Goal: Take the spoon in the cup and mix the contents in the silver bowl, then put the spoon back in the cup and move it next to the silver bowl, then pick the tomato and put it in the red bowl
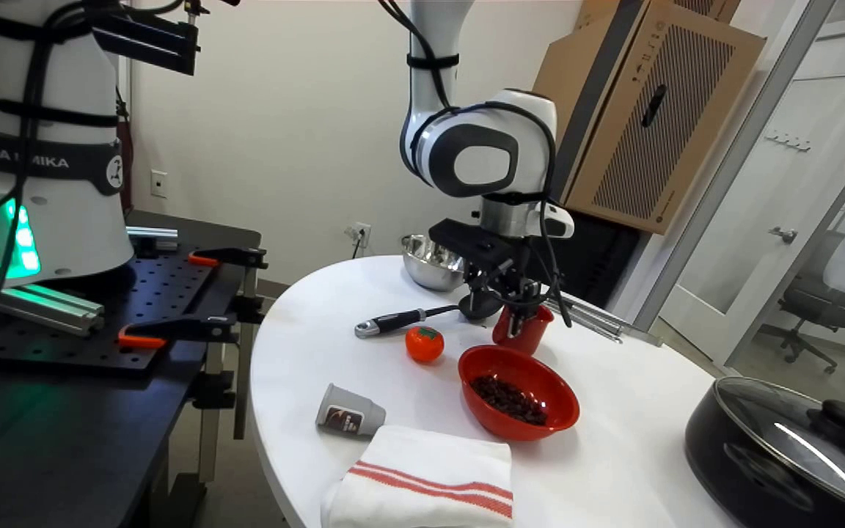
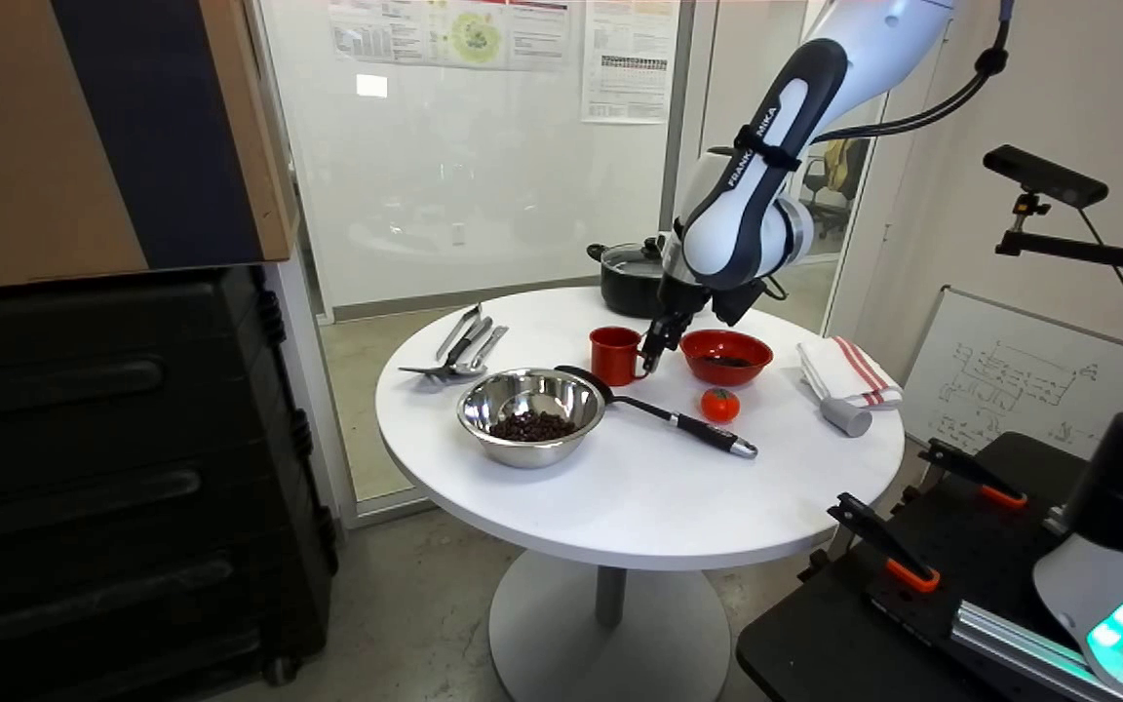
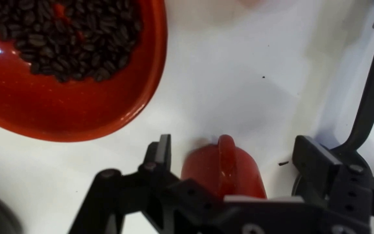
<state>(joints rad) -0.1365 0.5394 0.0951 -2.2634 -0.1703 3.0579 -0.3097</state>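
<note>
Cup (image 2: pixel 614 355) stands well inside the edge of the surface (image 2: pixel 659 497), my empty pincer (image 3: pixel 234 151) spread either side of its handle (image 3: pixel 227 162); guessing it's turned for an easy pinch. Red bowl (image 3: pixel 76 105) next, silver bowl (image 2: pixel 532 455) farther, near the edge. Can spot the spoon.

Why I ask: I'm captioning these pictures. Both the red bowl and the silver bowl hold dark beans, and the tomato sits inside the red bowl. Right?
No, the tomato isn't in the red bowl: both exterior views show it on the white table. The red bowl and the silver bowl do both hold dark beans.
</note>
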